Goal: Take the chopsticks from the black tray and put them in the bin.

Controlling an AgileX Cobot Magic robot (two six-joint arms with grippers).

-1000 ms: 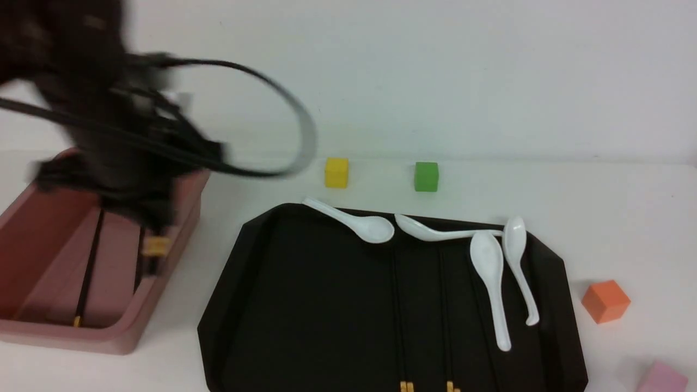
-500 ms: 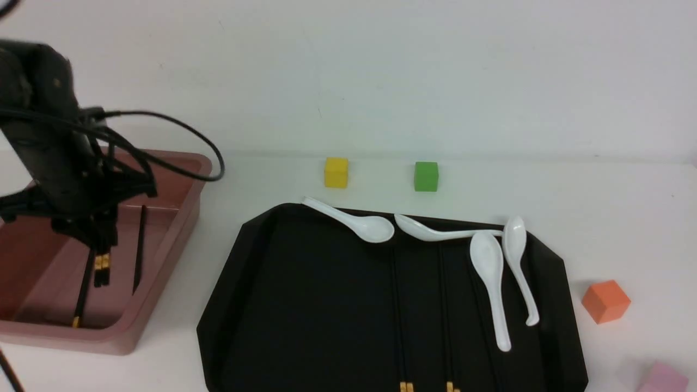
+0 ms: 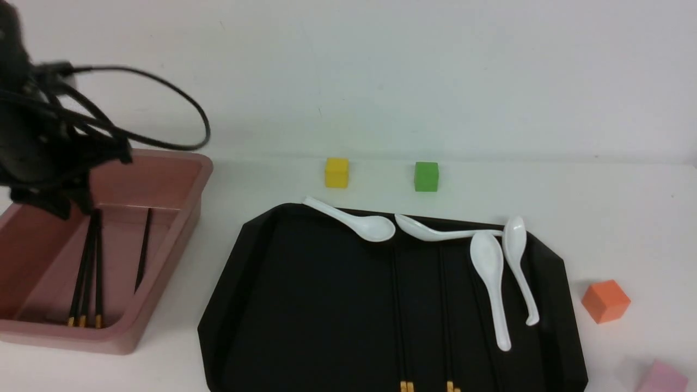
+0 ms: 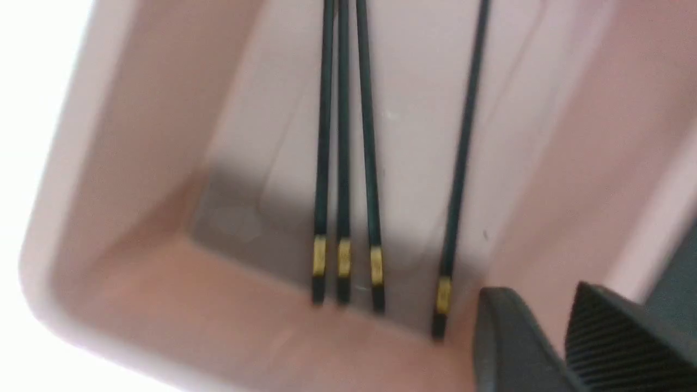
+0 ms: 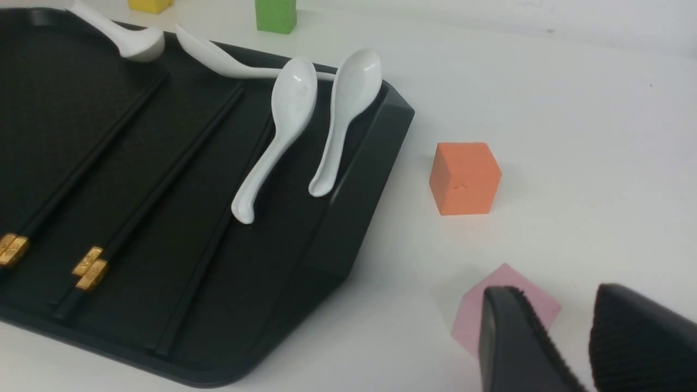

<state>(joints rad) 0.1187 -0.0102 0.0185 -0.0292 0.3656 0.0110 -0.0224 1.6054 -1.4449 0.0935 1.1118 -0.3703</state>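
Observation:
The pink bin (image 3: 179,228) stands at the left and holds several black chopsticks with gold ends: three side by side (image 3: 87,272) and one apart (image 3: 142,250). In the left wrist view they lie flat on the bin's floor (image 4: 343,163). My left gripper (image 4: 536,310) hovers above the bin, jaws apart and empty; its arm (image 3: 38,158) is blurred at the far left. More chopsticks (image 3: 400,310) lie in the black tray (image 3: 261,305), two pairs (image 5: 90,267) near its front rim. My right gripper (image 5: 566,310) is open and empty beside the tray's right edge (image 5: 348,218).
Several white spoons (image 3: 487,267) lie along the tray's back and right. Yellow (image 3: 336,172) and green (image 3: 426,176) cubes stand behind the tray. An orange cube (image 3: 605,300) and a pink cube (image 5: 506,305) sit right of it, the pink one just below my right gripper.
My left gripper let go of the two chopsticks it held over the bin; they now lie on the bin's floor. The left arm then rose and moved back and left.

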